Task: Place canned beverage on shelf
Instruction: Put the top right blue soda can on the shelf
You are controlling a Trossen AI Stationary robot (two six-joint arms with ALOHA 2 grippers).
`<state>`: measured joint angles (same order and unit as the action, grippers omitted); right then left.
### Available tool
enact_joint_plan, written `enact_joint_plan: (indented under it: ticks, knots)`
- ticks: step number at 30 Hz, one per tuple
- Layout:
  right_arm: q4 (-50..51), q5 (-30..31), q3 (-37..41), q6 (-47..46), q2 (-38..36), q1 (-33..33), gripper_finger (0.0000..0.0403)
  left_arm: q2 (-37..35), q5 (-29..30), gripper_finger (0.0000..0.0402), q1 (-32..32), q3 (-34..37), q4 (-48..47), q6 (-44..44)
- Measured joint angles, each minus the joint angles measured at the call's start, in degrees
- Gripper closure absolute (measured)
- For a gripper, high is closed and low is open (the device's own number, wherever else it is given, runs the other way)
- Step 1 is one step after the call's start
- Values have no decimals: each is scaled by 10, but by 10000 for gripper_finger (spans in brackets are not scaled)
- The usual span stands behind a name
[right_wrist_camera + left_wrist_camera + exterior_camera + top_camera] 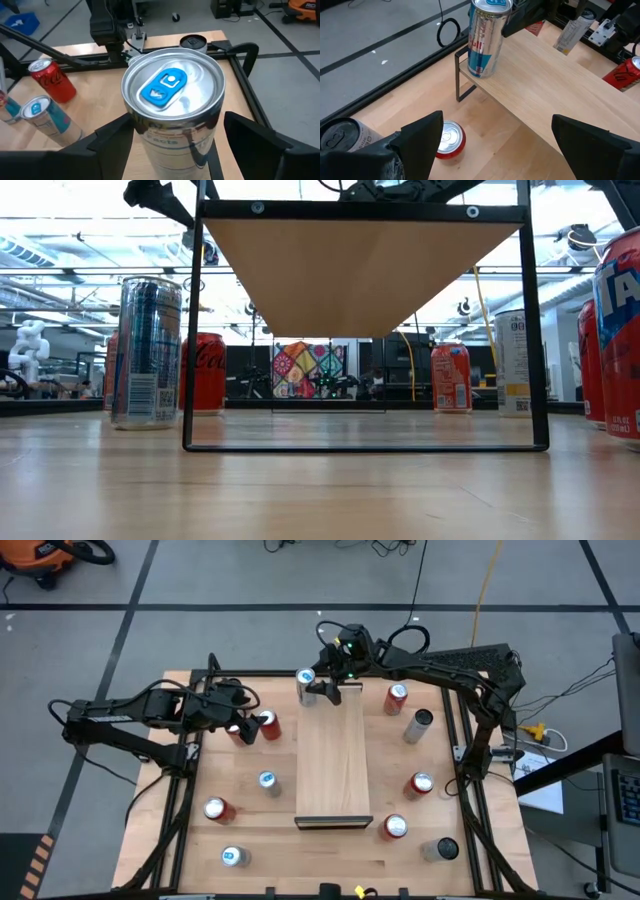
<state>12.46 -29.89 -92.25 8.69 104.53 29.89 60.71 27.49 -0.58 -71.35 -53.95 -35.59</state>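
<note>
The right pincer [318, 692] straddles a tall silver-and-blue canned beverage [306, 682] standing upright on the far left corner of the shelf [334, 765], its fingers [112, 142] either side of the can; whether they touch it I cannot tell. The left pincer [238, 729] hangs wide and empty above a red cola can [449, 139] on the desk [250, 820]

The floor [230, 580] around the wooden table [330, 870] is grey, with dark lines crossing it. An orange machine [45, 558] sits in one corner, and a yellow cable [485, 585] runs across the floor. Far behind the table, the room is big and bright, with long lights [60, 225] on the ceiling. A colourful patterned picture [305, 370] hangs at the back. A white figure [28, 345] stands off to one side.
</note>
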Motion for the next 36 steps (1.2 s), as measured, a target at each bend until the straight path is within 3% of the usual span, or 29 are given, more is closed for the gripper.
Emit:
enact_joint_plan:
  ticks: [17,36]
  knots:
    - [38,2,0,13,-6,2,148,0,0,27,0,0,0,0]
    - [88,-2,0,25,-17,8,149,0,0,27,0,0,0,4]
